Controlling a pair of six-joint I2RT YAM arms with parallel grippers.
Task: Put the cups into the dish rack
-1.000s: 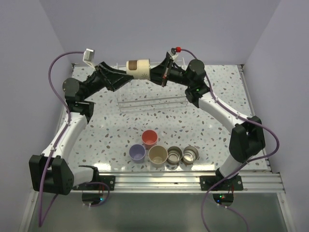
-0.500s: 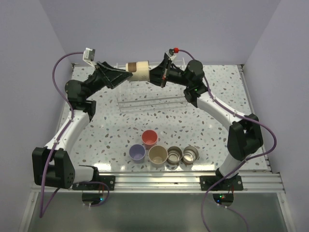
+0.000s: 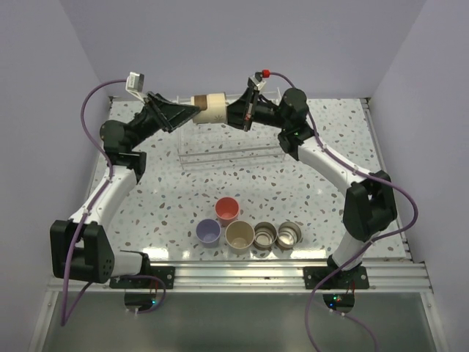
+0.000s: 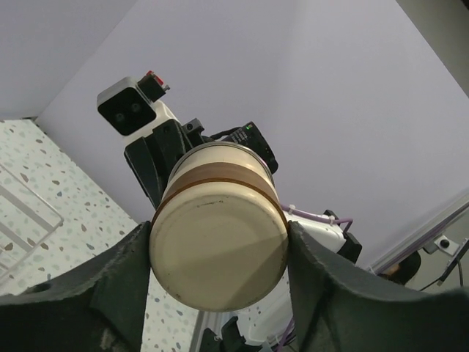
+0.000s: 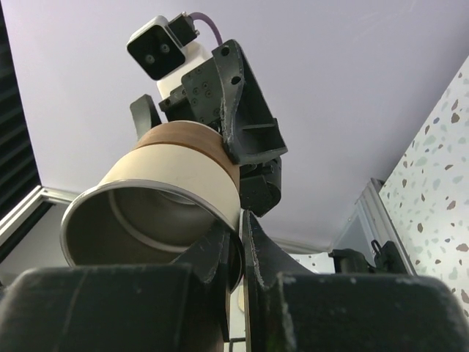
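A cream cup with a brown band and steel inside (image 3: 212, 108) hangs in the air above the clear wire dish rack (image 3: 231, 150). My left gripper (image 3: 192, 111) is closed around its base from the left; in the left wrist view (image 4: 218, 236) both fingers touch the cup's base (image 4: 218, 257). My right gripper (image 3: 233, 114) pinches its rim from the right; in the right wrist view (image 5: 242, 220) one finger is inside the cup (image 5: 168, 169) and one outside. On the near table stand a coral-red cup (image 3: 227, 210), a lavender cup (image 3: 209, 232), a beige cup (image 3: 239, 235) and two steel cups (image 3: 264, 235) (image 3: 289, 235). No tiny clear cup shows.
The rack stands at the back middle of the speckled table (image 3: 330, 198), close to the back wall. The five cups cluster near the front rail (image 3: 242, 275), between the arm bases.
The held cup has barely moved. The left arm's elbow has barely moved. Both grippers stay on the cup.
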